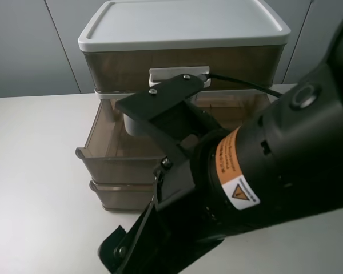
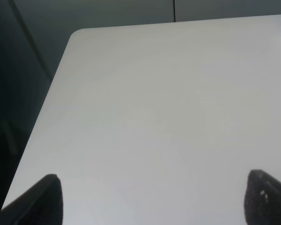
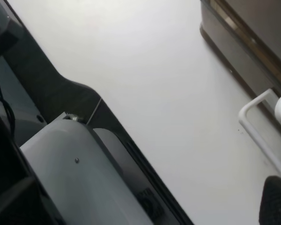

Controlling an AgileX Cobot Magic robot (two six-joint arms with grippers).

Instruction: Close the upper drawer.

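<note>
A drawer unit with a white lid (image 1: 183, 23) stands at the back of the white table (image 1: 34, 171). Its top drawer (image 1: 131, 68) sits flush, with a white handle (image 1: 177, 73). The brown drawer below (image 1: 111, 157) is pulled far out. My right arm (image 1: 263, 165) fills the foreground, and its gripper (image 1: 126, 245) hangs low in front of the drawers. The right wrist view shows one black fingertip (image 3: 276, 206) near a white drawer handle (image 3: 255, 126). My left gripper (image 2: 152, 206) is open over bare table, away from the drawers.
The lowest drawer (image 1: 123, 197) also sticks out a little. The white (image 1: 134, 125) thing seen over the pulled-out drawer is part of my right arm. A black cable (image 1: 246, 84) runs across the unit's front. The robot's base (image 3: 70, 159) shows beside the table edge in the right wrist view.
</note>
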